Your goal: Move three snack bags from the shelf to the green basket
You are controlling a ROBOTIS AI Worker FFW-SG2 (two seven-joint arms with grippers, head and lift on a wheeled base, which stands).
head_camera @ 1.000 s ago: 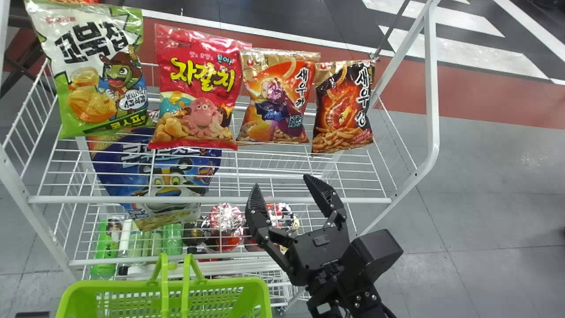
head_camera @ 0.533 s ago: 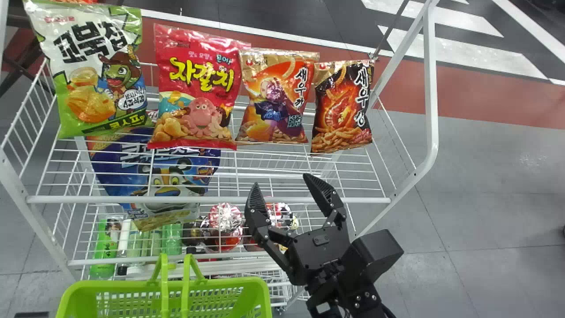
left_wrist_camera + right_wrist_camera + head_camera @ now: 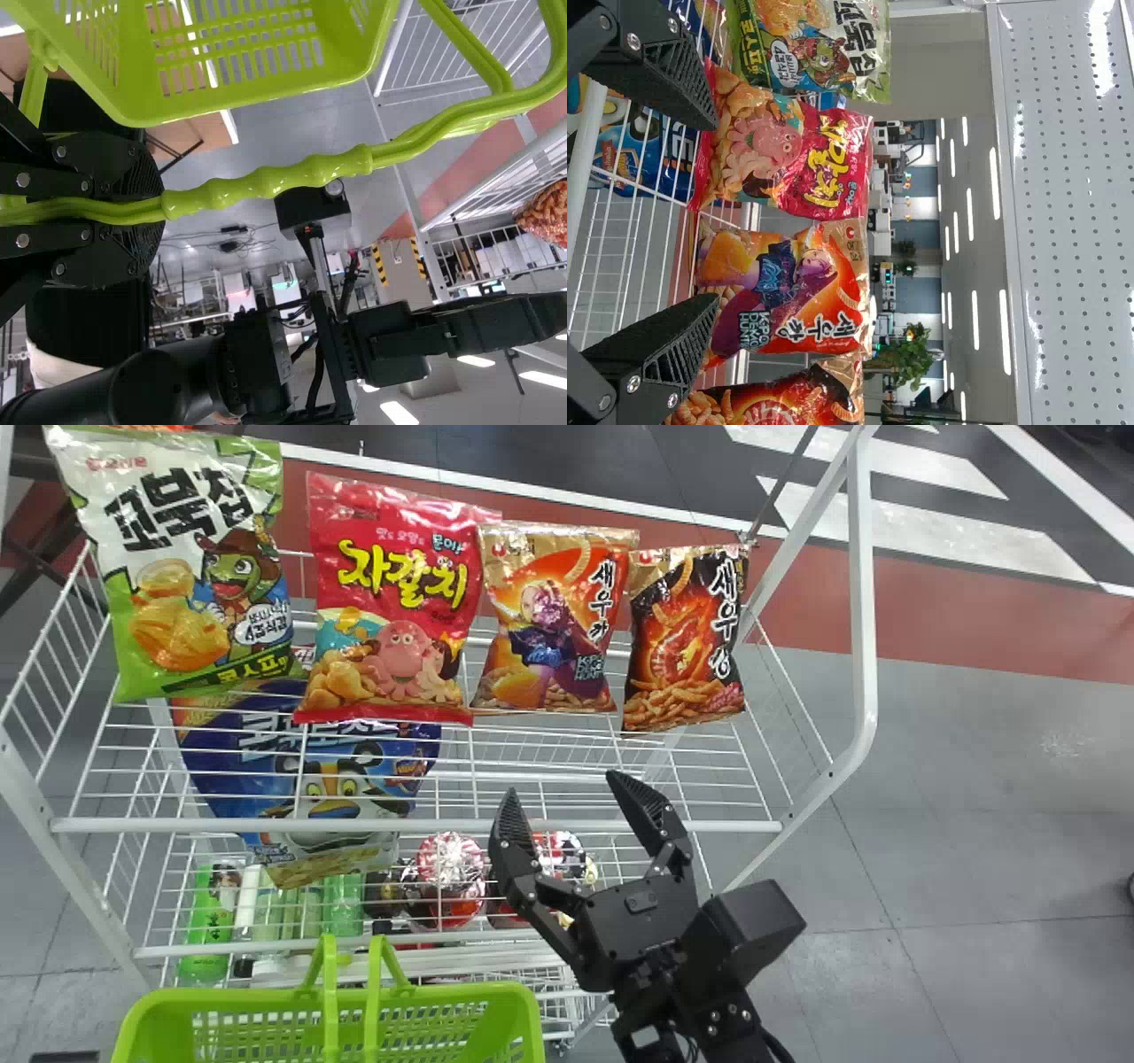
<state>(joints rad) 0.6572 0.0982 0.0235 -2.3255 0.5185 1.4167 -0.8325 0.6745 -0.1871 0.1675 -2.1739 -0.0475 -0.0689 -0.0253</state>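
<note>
As right gripper (image 3: 560, 781) gapes, left (image 3: 161, 211) clamps handle (image 3: 310, 170)

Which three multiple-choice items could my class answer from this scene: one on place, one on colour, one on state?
1. Where is the left gripper?
A) Over the top shelf
B) At the green basket handle
C) Behind the snack bags

2. What is the main colour of the octopus snack bag?
A) Red
B) Blue
C) Black

3. How is the right gripper?
A) Shut on a bag
B) Shut and empty
C) Open and empty

1 B: the handle runs between its fingers.
2 A: red surrounds the yellow lettering.
3 C: its fingers stand wide apart, holding nothing.
</note>
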